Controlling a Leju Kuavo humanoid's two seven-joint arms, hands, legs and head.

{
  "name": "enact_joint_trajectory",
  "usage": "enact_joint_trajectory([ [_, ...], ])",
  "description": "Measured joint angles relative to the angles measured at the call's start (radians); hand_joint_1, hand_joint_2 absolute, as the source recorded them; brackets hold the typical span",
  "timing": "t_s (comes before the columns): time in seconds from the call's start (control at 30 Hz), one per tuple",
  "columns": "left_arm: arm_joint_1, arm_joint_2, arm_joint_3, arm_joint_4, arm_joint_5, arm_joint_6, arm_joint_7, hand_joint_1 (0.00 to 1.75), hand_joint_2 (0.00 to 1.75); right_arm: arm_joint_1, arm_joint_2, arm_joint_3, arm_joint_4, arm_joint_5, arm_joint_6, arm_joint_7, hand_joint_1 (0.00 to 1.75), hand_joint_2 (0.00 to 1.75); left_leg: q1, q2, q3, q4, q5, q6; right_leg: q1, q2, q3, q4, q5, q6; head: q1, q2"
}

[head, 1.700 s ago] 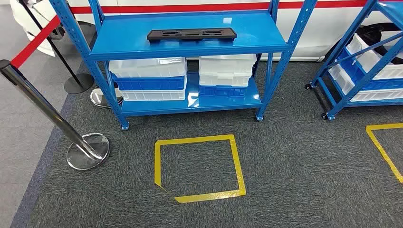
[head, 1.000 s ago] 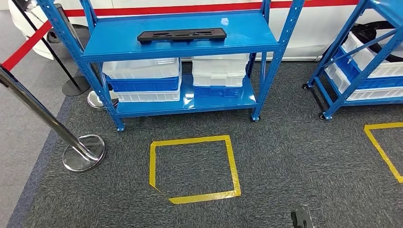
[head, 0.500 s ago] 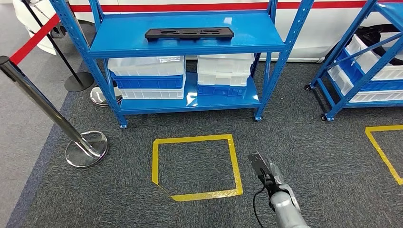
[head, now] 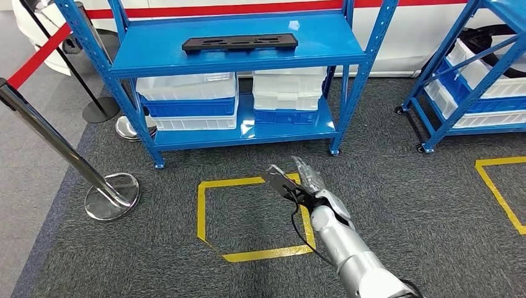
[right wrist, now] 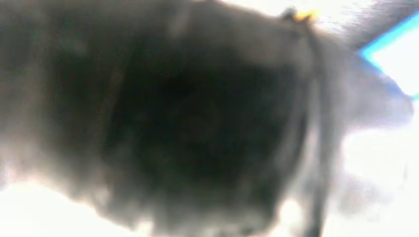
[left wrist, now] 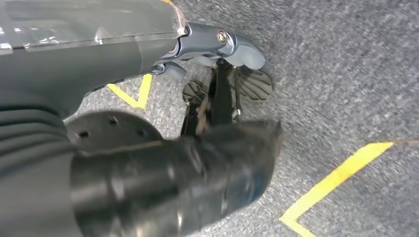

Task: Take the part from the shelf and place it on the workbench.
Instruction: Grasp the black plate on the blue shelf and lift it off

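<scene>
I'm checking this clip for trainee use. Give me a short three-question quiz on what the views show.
1. True or false: the black part lies on the top shelf of the blue rack.
2. Which is the right hand nearest? A) the yellow tape square B) the metal post C) the white bins
3. Fill in: the right hand holds ____.

Key: 1 true. 2 A. 3 nothing; its fingers are spread apart over the carpet.
</scene>
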Motion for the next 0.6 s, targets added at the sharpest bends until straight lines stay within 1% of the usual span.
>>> enact_joint_trajectory([
  [0.03,-0.002,-0.002,0.001,0.001,0.000,-0.001,0.000,0.00,0.00,-0.019,0.006,0.033,-0.004,-0.003,0.002,0.008,0.00,0.00,-0.001,-0.002,0.011,-0.027,0.004,0.004,0.002,0.001,-0.004,0.004,-0.001,0.006,0.000,0.000],
  [0.07,-0.003,-0.003,0.002,0.002,-0.001,-0.002,0.000,0.00,0.00,-0.036,0.011,0.067,-0.008,-0.005,0.005,0.015,0.00,0.00,-0.004,-0.004,0.012,-0.031,-0.001,0.009,0.005,0.002,-0.006,0.005,-0.001,0.012,0.000,0.000],
  [0.13,-0.004,-0.004,0.005,0.002,-0.002,-0.004,0.000,0.00,0.00,-0.068,0.020,0.137,-0.016,-0.006,0.010,0.027,0.00,0.00,-0.003,-0.005,0.009,-0.033,0.004,0.023,0.003,0.002,-0.007,0.005,-0.001,0.020,0.000,0.000],
  [0.17,-0.004,-0.004,0.007,0.002,-0.003,-0.006,0.000,0.00,0.00,-0.083,0.023,0.171,-0.020,-0.005,0.012,0.032,0.00,0.00,-0.003,-0.005,0.009,-0.034,0.006,0.029,0.002,0.001,-0.010,0.014,-0.009,0.024,0.000,0.000],
  [0.2,-0.004,-0.005,0.007,0.003,-0.005,-0.007,0.000,0.00,0.00,-0.099,0.026,0.202,-0.024,-0.003,0.015,0.037,0.00,0.00,-0.002,-0.004,0.008,-0.036,0.008,0.035,0.001,0.000,-0.021,0.040,-0.028,0.027,0.000,0.000],
  [0.23,-0.004,-0.005,0.008,0.003,-0.007,-0.008,0.000,0.00,0.00,-0.116,0.029,0.232,-0.027,-0.001,0.017,0.041,0.00,0.00,-0.001,-0.004,0.006,-0.037,0.010,0.040,0.001,-0.001,-0.042,0.086,-0.057,0.029,0.000,0.000],
  [0.3,-0.004,-0.005,0.010,0.003,-0.010,-0.012,0.000,0.00,0.00,-0.154,0.035,0.298,-0.030,0.005,0.025,0.046,0.00,0.00,-0.006,-0.004,0.000,-0.037,0.013,0.047,0.003,-0.002,-0.104,0.217,-0.119,0.028,0.000,0.000],
  [0.33,-0.004,-0.005,0.011,0.003,-0.012,-0.014,0.001,0.00,0.00,-0.173,0.038,0.333,-0.030,0.009,0.030,0.047,0.00,0.00,-0.009,-0.004,-0.002,-0.037,0.014,0.049,0.005,-0.002,-0.128,0.267,-0.134,0.026,0.000,0.000],
  [0.37,-0.004,-0.004,0.013,0.003,-0.013,-0.016,0.002,0.00,0.00,-0.193,0.041,0.368,-0.030,0.013,0.035,0.047,0.00,0.00,-0.013,-0.004,-0.003,-0.037,0.015,0.051,0.007,-0.002,-0.136,0.284,-0.130,0.021,0.000,0.000],
  [0.4,-0.004,-0.004,0.015,0.003,-0.015,-0.018,0.004,0.00,0.00,-0.212,0.045,0.401,-0.030,0.016,0.039,0.047,0.00,0.00,-0.018,-0.004,-0.003,-0.037,0.016,0.052,0.011,-0.001,-0.125,0.263,-0.107,0.012,0.000,0.000],
  [0.43,-0.003,-0.005,0.016,0.003,-0.017,-0.019,0.005,0.00,0.00,-0.233,0.049,0.432,-0.030,0.019,0.044,0.047,0.00,0.00,-0.022,-0.005,-0.002,-0.037,0.017,0.053,0.017,-0.001,-0.098,0.208,-0.074,-0.001,0.000,0.000],
  [0.47,-0.003,-0.006,0.016,0.005,-0.019,-0.021,0.007,0.00,0.00,-0.256,0.054,0.463,-0.030,0.021,0.048,0.046,0.00,0.00,-0.025,-0.004,-0.002,-0.037,0.018,0.054,0.026,-0.002,-0.064,0.138,-0.042,-0.020,0.000,0.000],
  [0.5,-0.004,-0.008,0.017,0.007,-0.021,-0.023,0.009,0.00,0.00,-0.282,0.059,0.495,-0.030,0.024,0.052,0.045,0.00,0.00,-0.027,-0.004,-0.003,-0.037,0.020,0.054,0.034,-0.004,-0.035,0.075,-0.020,-0.036,-0.001,0.000],
  [0.53,-0.005,-0.009,0.018,0.009,-0.021,-0.025,0.011,0.00,0.00,-0.307,0.064,0.526,-0.030,0.028,0.057,0.044,0.00,0.00,-0.027,-0.003,-0.005,-0.038,0.022,0.052,0.041,-0.006,-0.016,0.031,-0.008,-0.049,-0.001,0.000],
  [0.57,-0.005,-0.009,0.019,0.011,-0.023,-0.027,0.013,0.00,0.00,-0.332,0.069,0.555,-0.030,0.031,0.061,0.043,0.00,0.00,-0.025,-0.001,-0.006,-0.039,0.024,0.048,0.047,-0.007,-0.008,0.009,-0.006,-0.057,-0.001,0.000],
  [0.6,-0.006,-0.008,0.020,0.012,-0.024,-0.029,0.015,0.00,0.00,-0.356,0.073,0.583,-0.029,0.035,0.066,0.042,0.00,0.00,-0.025,0.000,-0.007,-0.041,0.027,0.044,0.049,-0.008,-0.006,0.002,-0.005,-0.058,-0.001,0.000],
])
